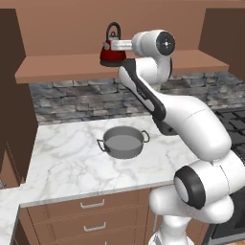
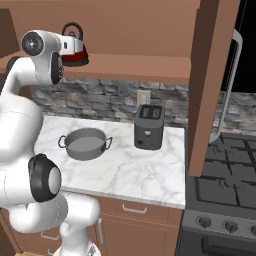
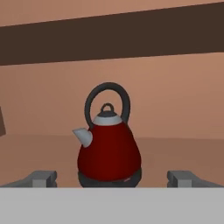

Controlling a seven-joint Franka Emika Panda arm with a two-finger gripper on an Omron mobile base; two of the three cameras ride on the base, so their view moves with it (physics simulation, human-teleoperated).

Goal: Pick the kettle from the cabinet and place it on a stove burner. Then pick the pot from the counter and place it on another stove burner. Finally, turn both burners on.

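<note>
From the left base view, the first step was in hand — the arm reached up to the kettle (image 1: 112,51) on the cabinet (image 1: 62,68) shelf, the pot (image 1: 123,142) waiting mid-bench (image 1: 62,158). The right base view showed the kettle near the shelf's front edge. In the hand view the pincer (image 3: 112,178) stood apart, empty, the kettle centred just beyond its tips — next, I judged, advance and close.

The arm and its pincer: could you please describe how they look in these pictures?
The arm is built of glossy white, rounded segments with dark grey to black bands and round caps at the joints, and no loose cables show. One dark joint cap bears a small white cross mark. The pincer ends in two small, blocky grey finger tips.
</note>
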